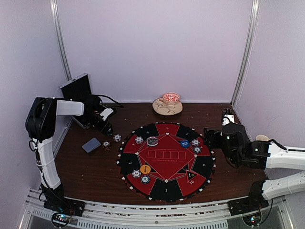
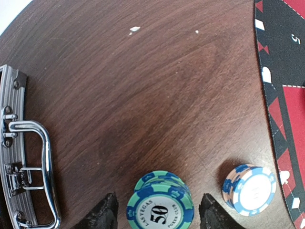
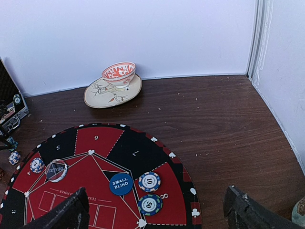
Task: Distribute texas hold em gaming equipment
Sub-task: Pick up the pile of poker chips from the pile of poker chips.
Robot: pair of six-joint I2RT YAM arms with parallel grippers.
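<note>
A short stack of teal-edged "50" poker chips (image 2: pixel 159 202) stands on the wood between the jaws of my left gripper (image 2: pixel 159 213). The jaws are open, with a thin gap on each side of the stack. A blue-and-peach chip stack (image 2: pixel 250 189) sits just right of it. From above, the left gripper (image 1: pixel 106 128) is left of the round mat (image 1: pixel 167 188), with the grey-blue card deck (image 1: pixel 91 145) nearby. My right gripper (image 3: pixel 157 214) hangs open over the mat's right side, above a blue "small blind" disc (image 3: pixel 120 183), a "10" chip (image 3: pixel 149 181) and a "50" chip (image 3: pixel 150 204).
The black silver-edged case (image 2: pixel 14 157) with its metal handle lies left of the left gripper. A red-patterned bowl (image 3: pixel 118 74) on a cream plate (image 3: pixel 95 95) stands at the back. More chips (image 1: pixel 136 173) and an orange disc (image 1: pixel 145 169) lie on the mat. White walls enclose the table.
</note>
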